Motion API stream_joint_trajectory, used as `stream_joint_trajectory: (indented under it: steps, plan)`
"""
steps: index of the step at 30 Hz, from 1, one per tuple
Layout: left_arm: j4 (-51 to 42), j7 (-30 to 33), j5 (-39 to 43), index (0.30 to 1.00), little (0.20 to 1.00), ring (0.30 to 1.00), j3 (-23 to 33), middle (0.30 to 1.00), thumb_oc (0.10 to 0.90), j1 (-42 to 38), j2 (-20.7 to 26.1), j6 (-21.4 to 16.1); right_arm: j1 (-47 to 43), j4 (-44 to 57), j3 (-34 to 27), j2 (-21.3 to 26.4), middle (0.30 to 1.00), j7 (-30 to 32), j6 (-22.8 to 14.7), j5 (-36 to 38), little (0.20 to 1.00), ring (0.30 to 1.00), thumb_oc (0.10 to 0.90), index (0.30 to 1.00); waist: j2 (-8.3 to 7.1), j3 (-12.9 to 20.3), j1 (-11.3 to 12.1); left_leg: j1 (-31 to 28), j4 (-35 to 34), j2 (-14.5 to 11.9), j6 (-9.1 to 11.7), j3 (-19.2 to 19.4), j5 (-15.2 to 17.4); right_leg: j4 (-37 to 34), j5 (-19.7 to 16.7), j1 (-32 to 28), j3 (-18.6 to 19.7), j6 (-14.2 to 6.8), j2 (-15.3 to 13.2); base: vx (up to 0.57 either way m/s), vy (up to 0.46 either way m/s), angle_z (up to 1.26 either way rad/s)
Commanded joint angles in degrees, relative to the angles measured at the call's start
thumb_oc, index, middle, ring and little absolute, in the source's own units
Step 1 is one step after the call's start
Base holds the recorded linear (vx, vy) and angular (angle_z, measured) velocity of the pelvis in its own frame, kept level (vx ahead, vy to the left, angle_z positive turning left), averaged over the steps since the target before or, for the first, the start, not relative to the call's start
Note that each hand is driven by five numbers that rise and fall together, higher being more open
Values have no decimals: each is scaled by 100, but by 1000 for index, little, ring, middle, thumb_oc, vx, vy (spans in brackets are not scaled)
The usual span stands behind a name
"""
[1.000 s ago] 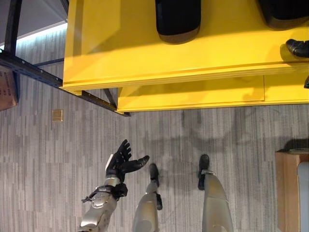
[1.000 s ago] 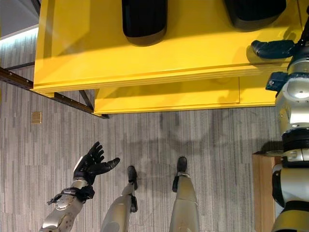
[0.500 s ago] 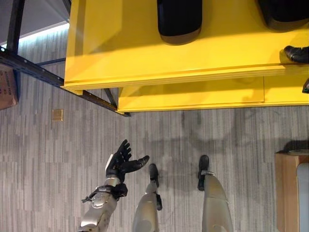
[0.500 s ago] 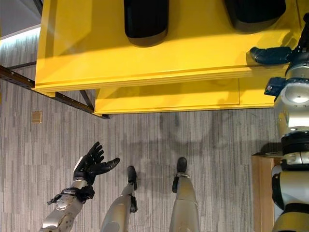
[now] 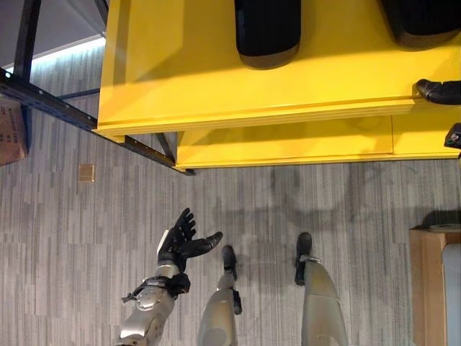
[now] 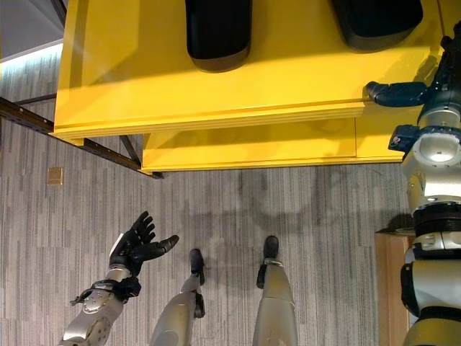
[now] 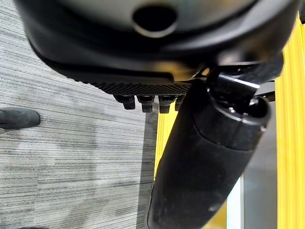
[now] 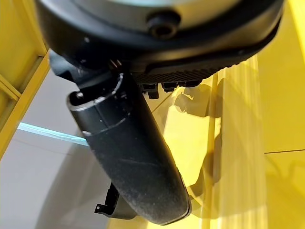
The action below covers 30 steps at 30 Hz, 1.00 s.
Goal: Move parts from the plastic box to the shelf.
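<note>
The yellow shelf (image 5: 216, 86) spans the far side of the eye views, with a lower yellow board (image 5: 288, 140) under it. Two black rounded parts (image 5: 267, 32) (image 6: 374, 18) lie on its top. My right hand (image 6: 396, 92) rests at the shelf's front edge on the right, fingers straight and pointing forward, holding nothing. In its wrist view the right thumb (image 8: 128, 152) hangs over the yellow surface. Low on the left, my left hand (image 5: 180, 241) hovers above the grey floor, open and empty, and its thumb (image 7: 205, 162) shows in the left wrist view.
A dark metal rack beam (image 5: 43, 101) runs diagonally at the left beside a cardboard box (image 5: 11, 133). A wooden crate (image 5: 431, 281) stands at the lower right. A small brass plate (image 5: 86, 171) is set in the striped grey floor (image 5: 324, 202).
My right hand has slid slightly left along the shelf's front edge. The left hand has stayed where it was.
</note>
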<state>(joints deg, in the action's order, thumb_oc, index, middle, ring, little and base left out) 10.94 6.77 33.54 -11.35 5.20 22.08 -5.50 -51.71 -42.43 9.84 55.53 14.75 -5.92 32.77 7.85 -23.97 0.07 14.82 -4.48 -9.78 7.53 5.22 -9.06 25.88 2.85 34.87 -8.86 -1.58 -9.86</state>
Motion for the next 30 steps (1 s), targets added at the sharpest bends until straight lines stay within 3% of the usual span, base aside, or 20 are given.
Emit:
stream_joint_trajectory:
  steps: [1, 17, 25, 30]
  plan:
    - [-383, -34, 121, 1000, 1000, 1000, 42, 1000, 900, 135, 307, -432, -515, 187, -5, 52, 1000, -110, -391, 231, 1000, 1000, 900, 1000, -392, 238, -13, -588, -52, -254, 207, -156, -395, -1089, -745, -713, -69, -430, -174, 0, 0, 0]
    - [-373, -38, 75, 1000, 1000, 1000, 40, 1000, 900, 97, 282, -408, -325, 614, -10, 0, 1000, -126, -424, 135, 1000, 1000, 900, 1000, -422, 263, -79, -653, -52, -279, 198, -141, -367, -1080, -736, -763, -82, -422, -169, 0, 0, 0]
    - [-365, 68, -130, 1000, 1000, 1000, 272, 1000, 900, 139, 148, -334, 1281, 2584, -1003, -584, 1000, 339, -602, -853, 1000, 1000, 900, 1000, -482, 411, -237, -820, -52, -396, 224, -92, -426, -1321, -788, -985, -42, -407, -20, 10, -7, -4]
    - [-395, 100, -290, 1000, 1000, 1000, 385, 1000, 900, 263, -26, -236, 2609, 3928, -1583, -1623, 1000, 315, -758, -1215, 1000, 1000, 900, 1000, -518, 588, -334, -978, -52, -548, 268, -22, -493, -1567, -821, -1260, -47, -397, 129, 30, -20, -8]
